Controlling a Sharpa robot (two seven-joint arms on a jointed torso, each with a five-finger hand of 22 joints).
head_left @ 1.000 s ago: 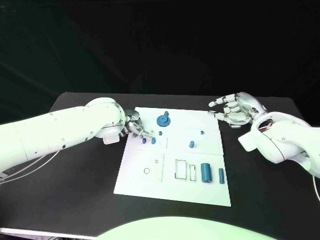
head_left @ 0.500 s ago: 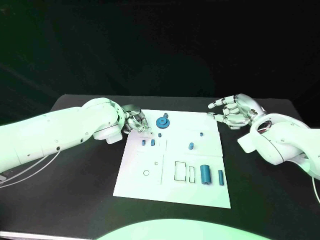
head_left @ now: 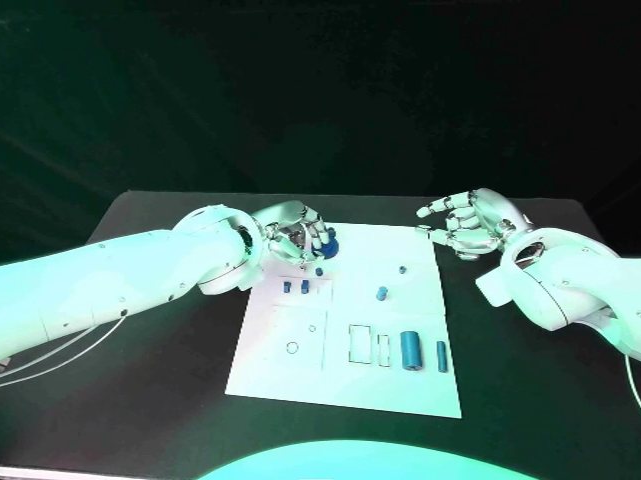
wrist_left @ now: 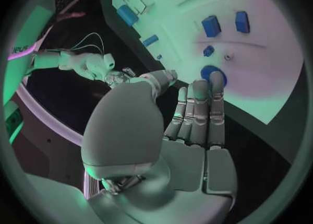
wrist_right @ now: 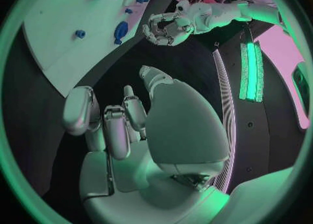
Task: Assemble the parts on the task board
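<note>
The white task board (head_left: pixel 284 330) lies in the middle of the table. A round blue part (head_left: pixel 326 243) sits near its far left corner, with two small blue parts (head_left: pixel 296 287) just nearer. My left hand (head_left: pixel 293 231) hovers right beside the round part (wrist_left: pixel 213 72), fingers (wrist_left: pixel 199 112) stretched out toward it and holding nothing. My right hand (head_left: pixel 466 223) hangs off the board's far right corner, fingers loosely bent and apart, empty. The right wrist view shows the left hand (wrist_right: pixel 166 28) next to the round part (wrist_right: pixel 120 30).
A small peg (head_left: pixel 404 267) and a short blue cylinder (head_left: pixel 382 293) stand mid-board. A thick blue cylinder (head_left: pixel 411 347), a slim one (head_left: pixel 443 353), a rectangular slot (head_left: pixel 361 340) and a ring (head_left: pixel 293 347) lie on the near half. Black table (head_left: pixel 162 210) surrounds the board.
My left hand has moved away from the two small parts and swung toward the far edge, beside the round part. The right hand has kept still.
</note>
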